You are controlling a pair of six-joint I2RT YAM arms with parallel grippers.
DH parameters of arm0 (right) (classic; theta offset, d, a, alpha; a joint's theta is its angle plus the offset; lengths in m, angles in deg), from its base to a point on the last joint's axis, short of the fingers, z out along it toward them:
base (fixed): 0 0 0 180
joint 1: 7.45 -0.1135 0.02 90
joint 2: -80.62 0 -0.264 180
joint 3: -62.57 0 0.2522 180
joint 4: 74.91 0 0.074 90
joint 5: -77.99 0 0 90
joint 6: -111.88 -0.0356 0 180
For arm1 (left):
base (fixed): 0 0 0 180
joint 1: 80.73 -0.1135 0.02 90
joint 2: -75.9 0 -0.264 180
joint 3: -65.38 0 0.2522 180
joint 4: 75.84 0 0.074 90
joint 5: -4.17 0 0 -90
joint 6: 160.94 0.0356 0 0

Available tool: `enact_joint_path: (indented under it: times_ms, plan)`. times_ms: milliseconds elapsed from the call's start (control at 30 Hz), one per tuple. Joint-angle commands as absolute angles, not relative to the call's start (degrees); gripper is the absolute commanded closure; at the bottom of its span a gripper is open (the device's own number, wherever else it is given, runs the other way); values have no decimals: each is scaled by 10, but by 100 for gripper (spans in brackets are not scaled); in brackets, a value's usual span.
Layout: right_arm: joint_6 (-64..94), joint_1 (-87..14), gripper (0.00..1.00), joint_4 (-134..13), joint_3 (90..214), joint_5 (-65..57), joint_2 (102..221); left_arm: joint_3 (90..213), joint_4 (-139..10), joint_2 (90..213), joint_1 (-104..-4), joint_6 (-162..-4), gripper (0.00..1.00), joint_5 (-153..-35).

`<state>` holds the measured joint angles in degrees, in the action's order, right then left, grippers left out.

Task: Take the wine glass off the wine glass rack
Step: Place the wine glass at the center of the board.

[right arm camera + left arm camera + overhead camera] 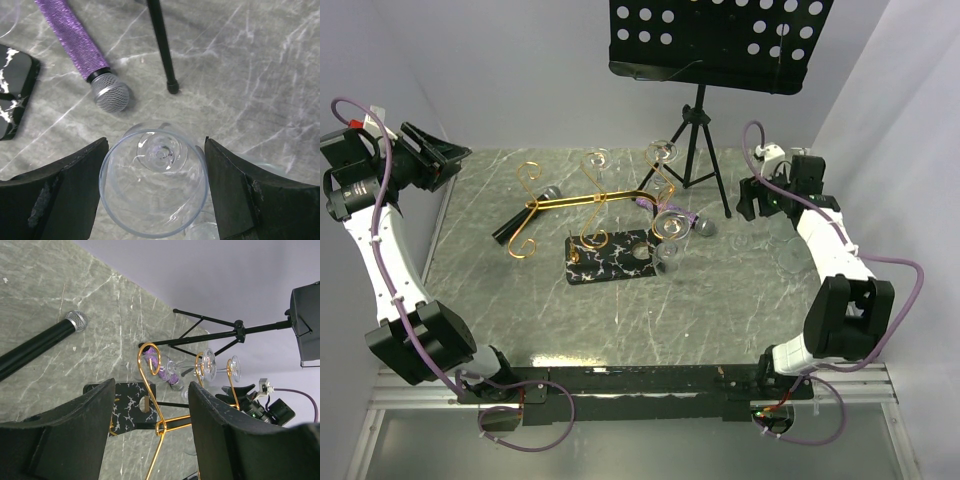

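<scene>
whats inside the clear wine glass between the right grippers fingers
The clear wine glass looks empty: through its bowl only its own stem and foot show, against the grey marble table. Under the foot is covered.

We see a grey-green veined tabletop; on it rests the black white-veined base of the wine glass rack; a black microphone lies left of it, a purple microphone right; the music stand stands behind on its tripod feet.

Music stand bhd rack
</scene>
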<state>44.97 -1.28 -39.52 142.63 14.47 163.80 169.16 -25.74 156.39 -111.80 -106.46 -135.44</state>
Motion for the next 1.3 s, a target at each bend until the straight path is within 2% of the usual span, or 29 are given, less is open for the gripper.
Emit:
enact_joint_path:
  times_ms: [0, 67, 233, 300, 567, 767, 867, 1000, 1167, 1267]
  plan:
    - [451, -4, 50, -437, 1471, 148, 1641, 1699, -265, 1542, -1120, -1056, 36, -1351]
    - [449, -4, 46, -435, 1474, 143, 1646, 1692, -268, 1539, -1120, -1059, 35, -1352]
    - [433, -3, 25, -423, 1490, 118, 1653, 1684, -281, 1538, -1120, -1067, 35, -1360]
    - [428, -2, 0, -423, 1494, 115, 1647, 1680, -285, 1539, -1120, -1073, 35, -1365]
    - [408, -2, 0, -393, 1511, 115, 1623, 1655, -323, 1538, -1121, -1095, 36, -1394]
    - [393, -2, 0, -379, 1519, 158, 1553, 1648, -374, 1541, -1111, -1085, 27, -1452]
    - [367, -2, 0, -405, 1486, 178, 1500, 1684, -348, 1553, -1071, -1011, 23, -1453]
    - [359, -10, 0, -392, 1451, 280, 1458, 1730, -251, 1562, -964, -803, 20, -1394]
    - [376, -27, 14, -358, 1406, 470, 1434, 1696, -262, 1543, -940, -733, 20, -1372]
    - [402, -50, 16, -354, 1373, 520, 1414, 1687, -240, 1531, -925, -645, 19, -1372]
